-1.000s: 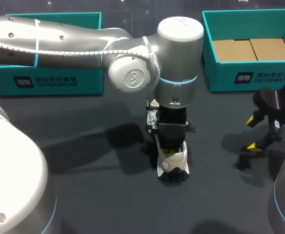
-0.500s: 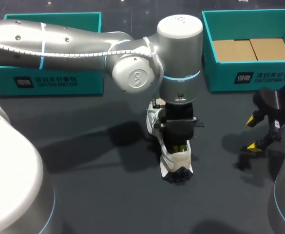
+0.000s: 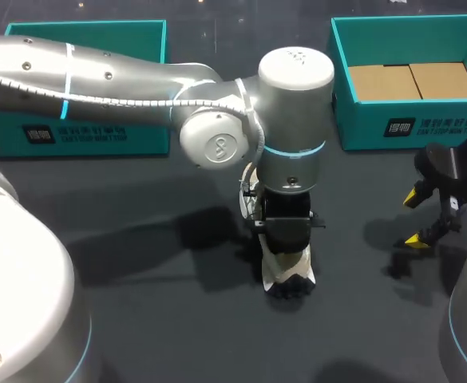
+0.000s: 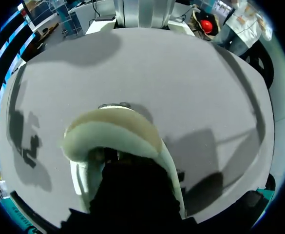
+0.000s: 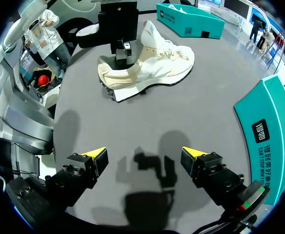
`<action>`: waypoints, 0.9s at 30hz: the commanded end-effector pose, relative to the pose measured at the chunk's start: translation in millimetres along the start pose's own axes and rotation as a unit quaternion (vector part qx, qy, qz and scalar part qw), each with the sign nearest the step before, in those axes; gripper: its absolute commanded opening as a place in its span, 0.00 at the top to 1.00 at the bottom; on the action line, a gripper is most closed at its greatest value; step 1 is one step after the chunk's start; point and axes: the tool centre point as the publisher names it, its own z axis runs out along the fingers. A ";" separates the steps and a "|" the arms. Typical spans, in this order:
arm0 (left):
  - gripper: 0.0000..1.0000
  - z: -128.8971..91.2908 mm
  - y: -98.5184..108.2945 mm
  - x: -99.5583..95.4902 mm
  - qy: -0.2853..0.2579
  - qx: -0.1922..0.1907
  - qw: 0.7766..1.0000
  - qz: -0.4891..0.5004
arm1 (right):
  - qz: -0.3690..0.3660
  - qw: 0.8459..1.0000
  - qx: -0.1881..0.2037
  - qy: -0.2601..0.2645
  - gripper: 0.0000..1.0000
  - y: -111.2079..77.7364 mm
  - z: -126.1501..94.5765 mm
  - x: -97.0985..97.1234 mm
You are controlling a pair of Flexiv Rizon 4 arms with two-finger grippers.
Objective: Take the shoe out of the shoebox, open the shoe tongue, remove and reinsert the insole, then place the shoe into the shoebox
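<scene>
Cream-white lace-up sneaker (image 3: 287, 270) stood on the dark grey table (image 3: 177, 335), left gripper (image 5: 124, 53) sunk in its collar — hold unclear; right gripper (image 5: 144, 153) gaped empty at 3 o'clock. Pinching insole's heel edge seemed wisest.

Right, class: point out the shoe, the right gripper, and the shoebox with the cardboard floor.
shoe (image 5: 157, 62): right wrist view, on its pale side panel.
right gripper (image 5: 143, 155): right wrist view, midway between its yellow tips.
shoebox (image 3: 361, 124): head view, on its teal front wall.
</scene>
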 end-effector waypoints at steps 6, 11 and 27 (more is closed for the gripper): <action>1.00 -7.5 16.0 -3.0 -0.007 -0.027 0.999 -0.025 | 0.000 1.000 0.000 -0.002 0.00 -0.7 -0.4 1.9; 1.00 -29.5 5.9 -6.6 -0.030 -0.022 0.999 -0.011 | 0.000 1.000 0.000 -0.002 0.00 -0.7 -0.4 1.9; 1.00 16.9 5.0 -9.8 0.046 -0.079 0.996 -0.018 | 0.000 1.000 0.000 -0.002 0.00 -0.7 -0.4 1.9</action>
